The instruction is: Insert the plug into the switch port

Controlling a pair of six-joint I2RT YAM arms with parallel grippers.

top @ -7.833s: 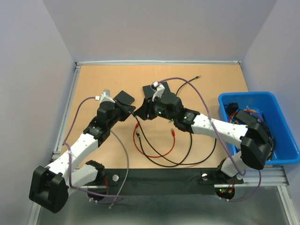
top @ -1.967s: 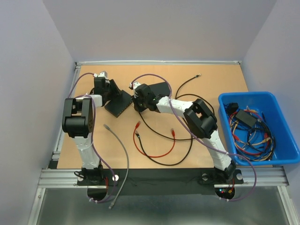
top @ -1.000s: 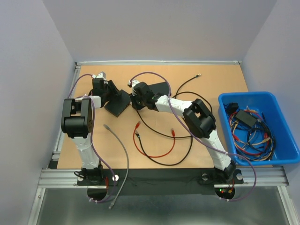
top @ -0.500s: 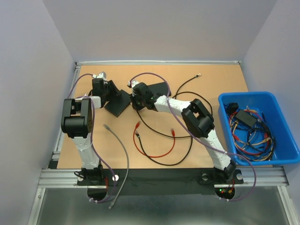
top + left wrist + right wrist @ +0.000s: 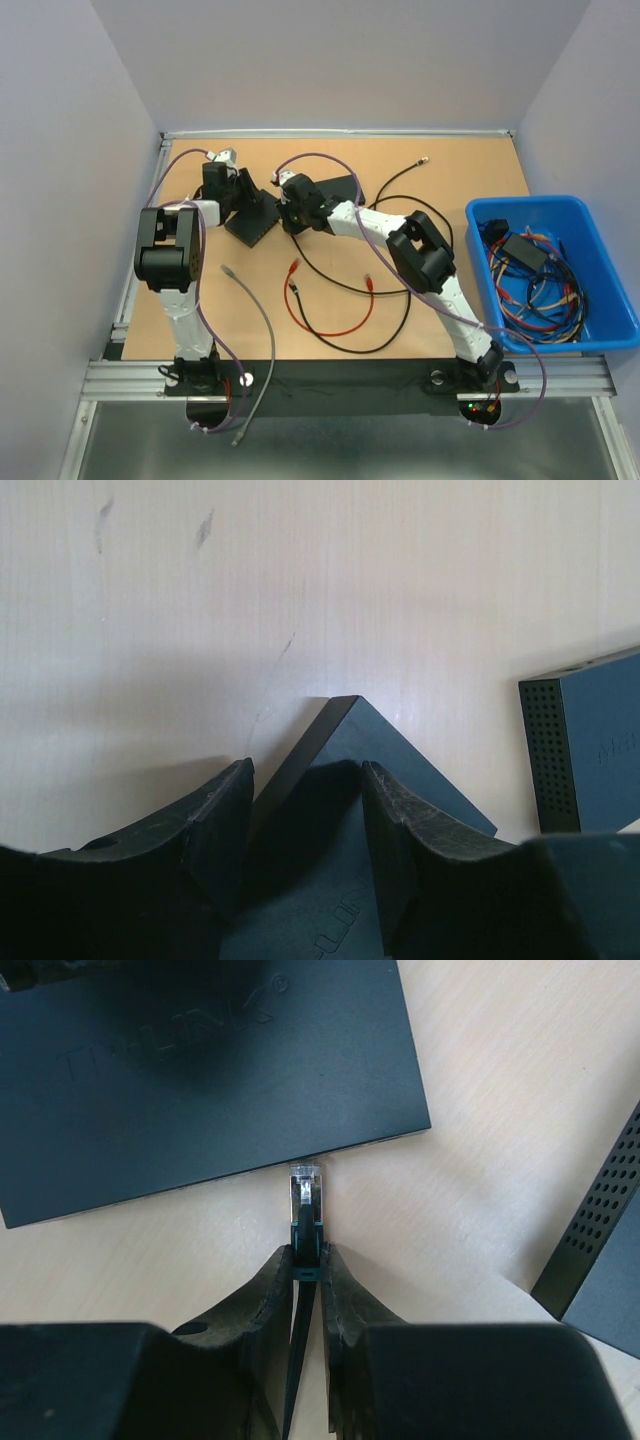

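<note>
A flat black switch [image 5: 200,1060] lies at the far left of the table [image 5: 450,170]. Its port side faces my right gripper [image 5: 307,1255], and the ports themselves are hidden from above. That gripper is shut on the black boot of a clear plug [image 5: 306,1185]. The plug's tip sits right at the switch's edge and points into it. In the top view the right gripper [image 5: 287,208] is just right of the switch [image 5: 258,218], and the left gripper [image 5: 238,192] is at its far-left corner. My left gripper [image 5: 305,780] straddles that corner [image 5: 345,730].
A second black switch [image 5: 340,188] with a perforated side [image 5: 585,750] lies right of the first, close to my right wrist. Red [image 5: 330,330], black [image 5: 385,345] and grey [image 5: 262,310] cables trail over the near table. A blue bin [image 5: 520,205] of cables stands at the right.
The left gripper has shifted left and opened partway. The right gripper has edged left, bringing the plug up to the switch's edge.
</note>
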